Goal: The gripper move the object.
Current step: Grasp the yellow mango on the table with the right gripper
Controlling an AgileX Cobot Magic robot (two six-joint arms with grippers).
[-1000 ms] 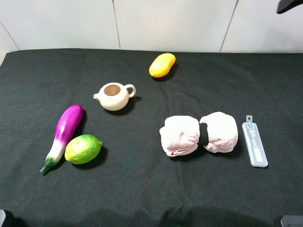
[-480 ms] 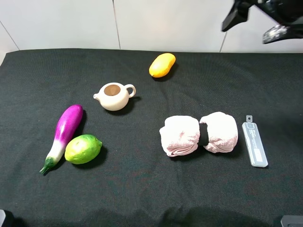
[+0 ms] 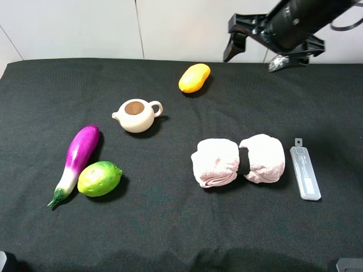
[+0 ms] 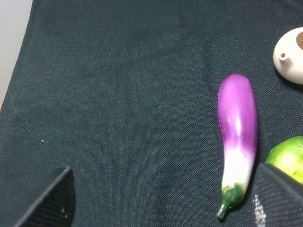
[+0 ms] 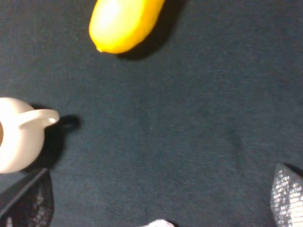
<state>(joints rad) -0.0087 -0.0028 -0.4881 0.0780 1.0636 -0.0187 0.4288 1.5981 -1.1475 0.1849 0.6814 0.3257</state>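
Observation:
The yellow-orange mango (image 3: 194,77) lies on the black cloth at the back middle; it also shows in the right wrist view (image 5: 123,21). My right gripper (image 3: 255,56) hangs in the air at the back right, to the right of the mango and apart from it, open and empty. In the right wrist view the right gripper (image 5: 156,203) shows its fingertips (image 5: 286,198) spread wide. My left gripper (image 4: 163,203) is open and empty over the cloth near the eggplant (image 4: 236,137), with one fingertip (image 4: 52,198) at each side of the view.
A cream teapot (image 3: 136,115) stands left of centre. A purple eggplant (image 3: 76,161) and a green lime (image 3: 100,178) lie at the front left. Two rolled pink towels (image 3: 215,162) (image 3: 262,158) and a grey-white flat device (image 3: 305,173) lie at the right.
My right arm has come into view from the top right corner and moved left and down toward the mango. The objects on the cloth have not moved.

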